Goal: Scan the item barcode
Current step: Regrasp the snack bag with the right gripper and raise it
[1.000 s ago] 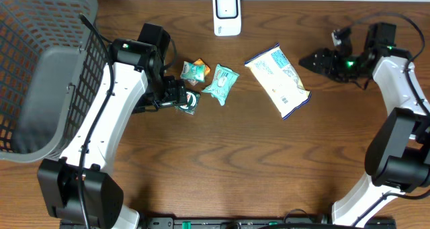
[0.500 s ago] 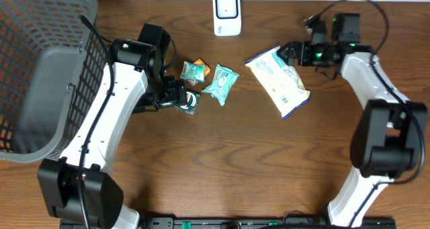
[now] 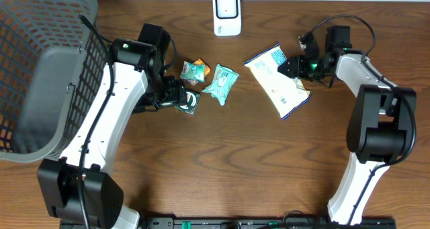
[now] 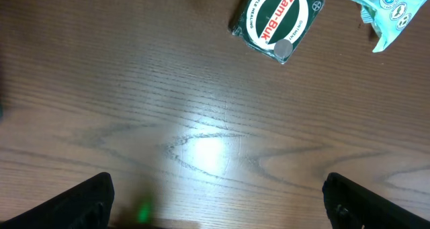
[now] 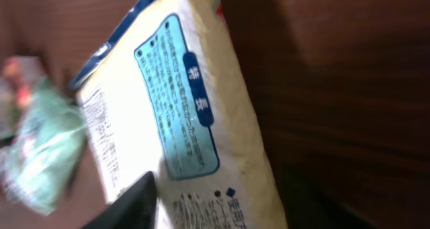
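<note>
On a wood-grain desk (image 3: 228,162), the right gripper (image 3: 289,67) sits at the upper right edge of a white snack bag (image 3: 274,80), right of centre in the overhead frame. Its wrist camera shows the bag's blue-printed panel filling the space between the fingers, though whether they have clamped onto it cannot be told. The white scanner (image 3: 227,13) stands at top centre, apart from the bag, with bare wood between them. Left of the bag lie a teal packet (image 3: 221,84) and a smaller orange-and-green packet (image 3: 195,70), close together. The left gripper (image 3: 180,97), jaws spread wide and holding nothing, hovers just beside a green Zam-Buk tin (image 4: 277,24) at centre left. A grey mesh basket (image 3: 27,27) fills the upper left corner.
</note>
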Robot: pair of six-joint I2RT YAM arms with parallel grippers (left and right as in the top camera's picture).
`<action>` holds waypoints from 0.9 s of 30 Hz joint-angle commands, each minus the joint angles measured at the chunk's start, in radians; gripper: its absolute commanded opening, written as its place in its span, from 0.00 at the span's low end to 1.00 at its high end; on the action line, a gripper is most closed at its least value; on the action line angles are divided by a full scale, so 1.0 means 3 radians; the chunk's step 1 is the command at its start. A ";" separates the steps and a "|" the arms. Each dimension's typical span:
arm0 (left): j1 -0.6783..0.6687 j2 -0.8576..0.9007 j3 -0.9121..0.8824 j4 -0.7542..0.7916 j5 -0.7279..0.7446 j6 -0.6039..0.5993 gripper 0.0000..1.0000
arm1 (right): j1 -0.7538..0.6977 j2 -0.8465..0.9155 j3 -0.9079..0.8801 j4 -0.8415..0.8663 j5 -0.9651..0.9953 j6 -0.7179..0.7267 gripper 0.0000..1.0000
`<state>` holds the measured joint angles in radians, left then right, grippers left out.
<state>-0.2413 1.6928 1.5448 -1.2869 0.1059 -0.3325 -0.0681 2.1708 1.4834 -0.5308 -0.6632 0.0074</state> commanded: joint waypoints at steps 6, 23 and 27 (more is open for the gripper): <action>0.0000 0.0013 0.0036 -0.0023 -0.0008 0.0022 0.98 | -0.0010 0.0061 -0.0018 -0.0128 -0.1021 0.0001 0.01; 0.0000 0.0013 0.0036 -0.0022 -0.0008 0.0022 0.98 | 0.0036 -0.0309 -0.0018 -0.0291 0.0161 0.0034 0.99; 0.0000 0.0013 0.0036 -0.0023 -0.0008 0.0022 0.97 | 0.0155 -0.0301 -0.0019 -0.0207 0.0646 0.0028 0.99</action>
<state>-0.2413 1.6928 1.5448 -1.2873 0.1055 -0.3325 -0.0555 2.1006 1.4815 -0.6064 -0.6487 0.0566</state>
